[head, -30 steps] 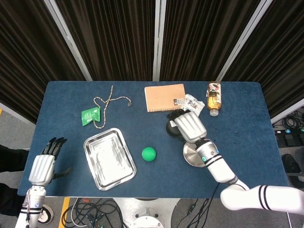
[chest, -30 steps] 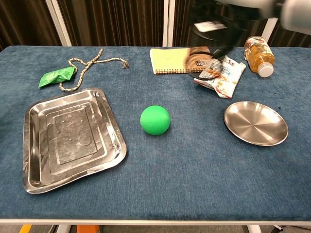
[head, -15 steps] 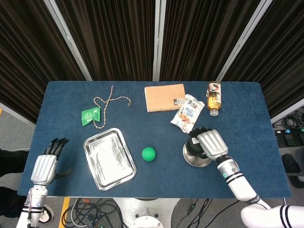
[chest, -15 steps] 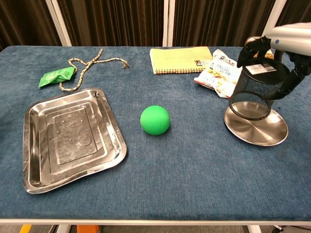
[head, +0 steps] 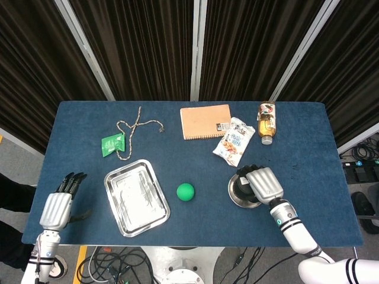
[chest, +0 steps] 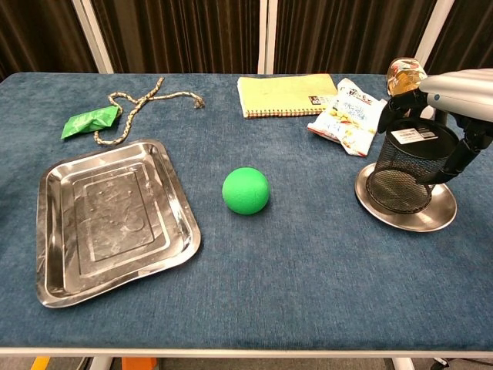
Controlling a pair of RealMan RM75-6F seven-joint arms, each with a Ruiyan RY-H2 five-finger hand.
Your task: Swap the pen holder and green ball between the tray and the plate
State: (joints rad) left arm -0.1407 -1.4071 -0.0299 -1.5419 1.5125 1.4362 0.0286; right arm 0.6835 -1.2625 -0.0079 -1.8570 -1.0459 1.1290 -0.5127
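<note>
**Mesh holder on the round plate**

My right hand [chest: 451, 116] grips the black wire-mesh pen holder [chest: 407, 167], fingers wrapped around its base. The cylinder stands upside down on the shallow, shiny round plate [chest: 431, 220]. Left of the plate, the smooth green ball [chest: 246, 190] rests on blue felt. Further left lies the rectangular steel tray [chest: 54, 231]. My left hand [head: 59, 204] hovers beyond it, fingers straight and loosely apart, holding nothing.
</note>
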